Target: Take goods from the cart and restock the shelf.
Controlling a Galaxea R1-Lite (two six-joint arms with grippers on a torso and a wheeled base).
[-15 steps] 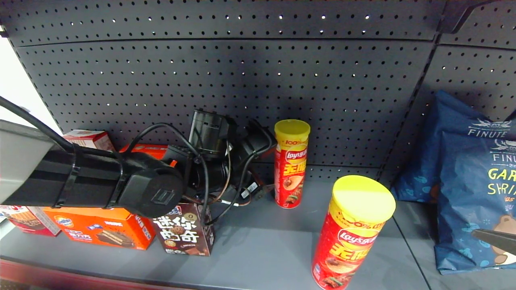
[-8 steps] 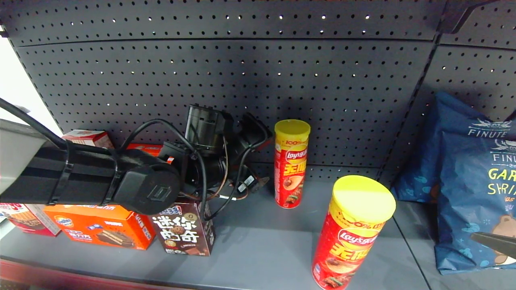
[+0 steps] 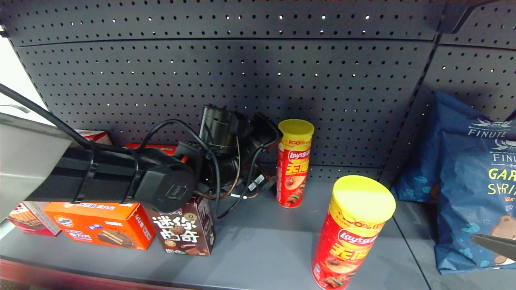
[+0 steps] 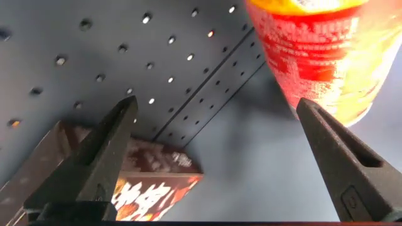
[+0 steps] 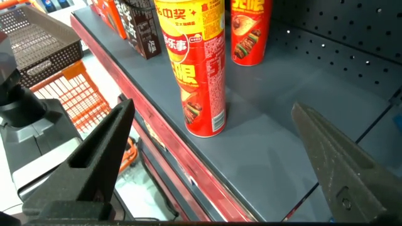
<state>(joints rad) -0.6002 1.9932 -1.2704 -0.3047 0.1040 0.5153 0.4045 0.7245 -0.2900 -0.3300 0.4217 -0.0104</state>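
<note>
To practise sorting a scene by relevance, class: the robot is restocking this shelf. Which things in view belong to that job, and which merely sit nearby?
Job in hand: rear chip can, open left gripper beside it, front chip can, shelf, likely the cart basket.
Lying about: orange box, brown box, blue snack bags.

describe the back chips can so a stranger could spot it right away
On the grey shelf, look to the pegboard back wall near the middle. A red chips can with a yellow lid stands there, beside the left pincer. Its twin stands at the shelf's front edge; this is the rear one.
</note>
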